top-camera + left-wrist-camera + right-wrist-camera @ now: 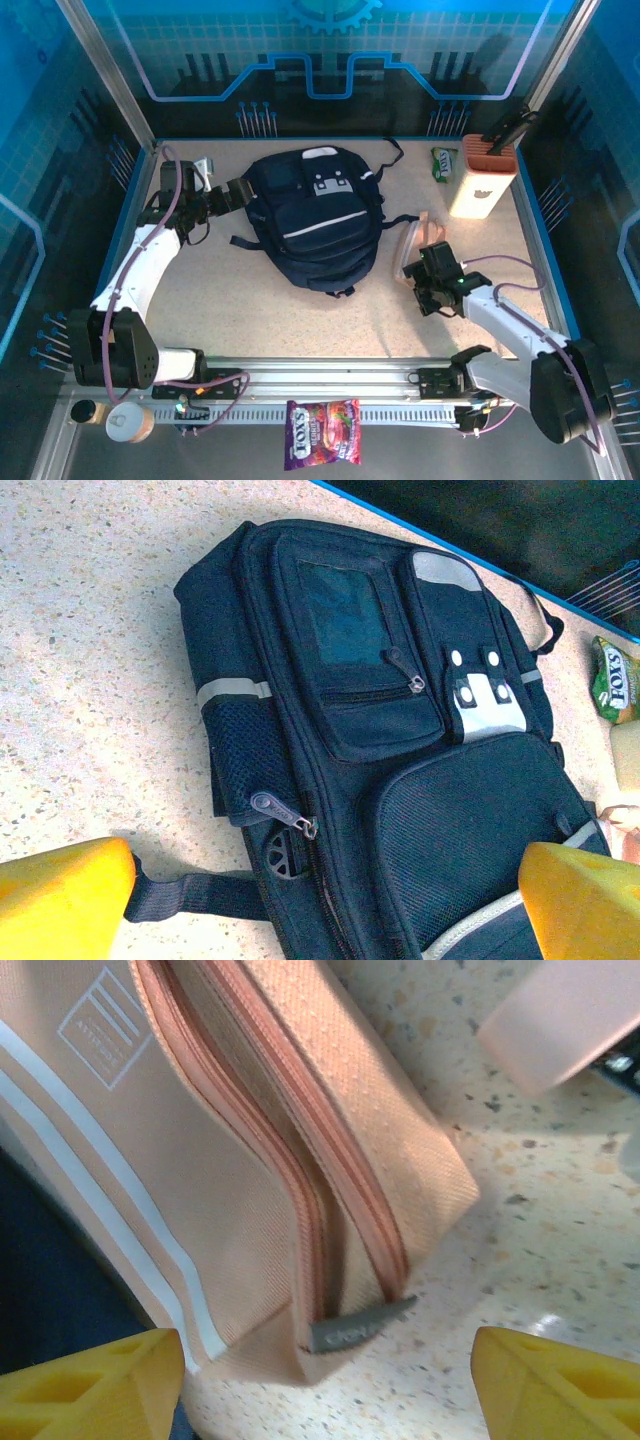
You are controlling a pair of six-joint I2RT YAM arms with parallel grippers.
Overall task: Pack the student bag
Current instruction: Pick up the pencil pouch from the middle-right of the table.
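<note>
the backpack [315, 225] lies just right of the wide-open left claw [243, 191]; the right claw [325, 1350], jaws apart, hangs over a peach pouch [250, 1160] at the backpack's other side.

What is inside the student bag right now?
Its inside is hidden by fabric: the student bag lies front up on the table, its front pocket zipped shut. The peach pouch lies outside, beside it.
</note>
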